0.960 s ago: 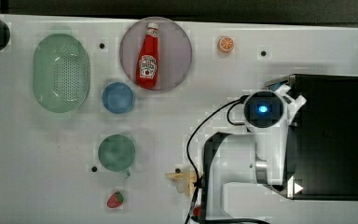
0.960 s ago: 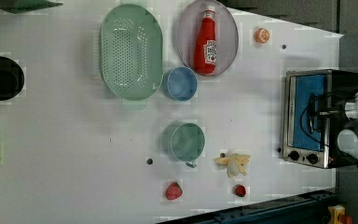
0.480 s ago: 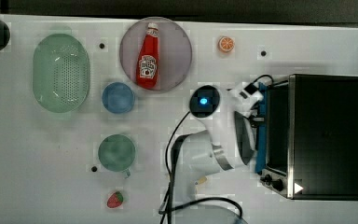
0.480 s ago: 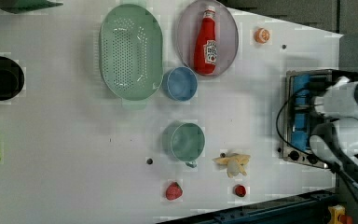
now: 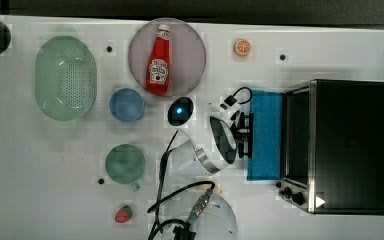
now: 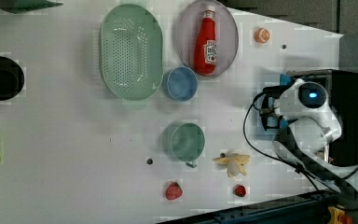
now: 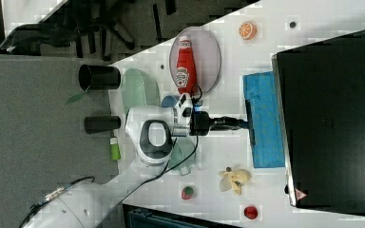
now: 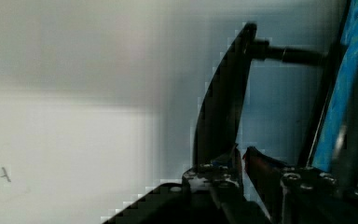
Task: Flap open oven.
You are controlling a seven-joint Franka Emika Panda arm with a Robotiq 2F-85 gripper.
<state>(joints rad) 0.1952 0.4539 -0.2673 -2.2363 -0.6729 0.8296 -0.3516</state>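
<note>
Door now swung partway down, oven (image 5: 350,145) black-topped with blue-tinted door (image 5: 266,135), gripper (image 5: 246,135) pinched on bar handle (image 7: 250,122)

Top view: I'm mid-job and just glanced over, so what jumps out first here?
The oven at the top view's right stands out: its blue door is flapped partway down over the white table, and the gripper is at the door's outer edge, on the bar handle. Next comes the red ketchup bottle, lying on a round plate near the top view's upper middle.
</note>
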